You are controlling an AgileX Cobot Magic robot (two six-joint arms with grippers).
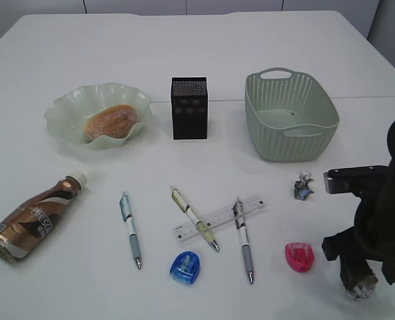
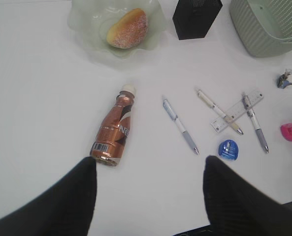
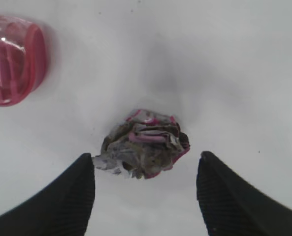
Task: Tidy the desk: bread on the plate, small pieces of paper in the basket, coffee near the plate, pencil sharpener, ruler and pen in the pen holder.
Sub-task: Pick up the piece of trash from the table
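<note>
1. White desk (image 1: pixel 204 60) is filling the scene: we are seeing the bread (image 1: pixel 108 121) already on the plate (image 1: pixel 64 110), the coffee (image 1: pixel 34 217) lying on its side well apart from it, and pens, ruler (image 1: pixel 218 217) and two sharpeners lying loose.
2. We are hovering the right gripper (image 3: pixel 145 194) low over a paper wad (image 3: pixel 142 143), jaws spread wide with the wad between the fingertips, not yet gripped; a pink sharpener (image 3: pixel 13 59) is sitting near.
3. We are judging the step as pinching this wad: lowering squarely, closing gently and keeping clear of the sharpener.
4. We are aiming next for the basket (image 1: pixel 290 113); a second wad (image 1: pixel 304 187) is waiting nearer it.
5. We are holding the left gripper (image 2: pixel 148 196) open and empty above the desk.
</note>
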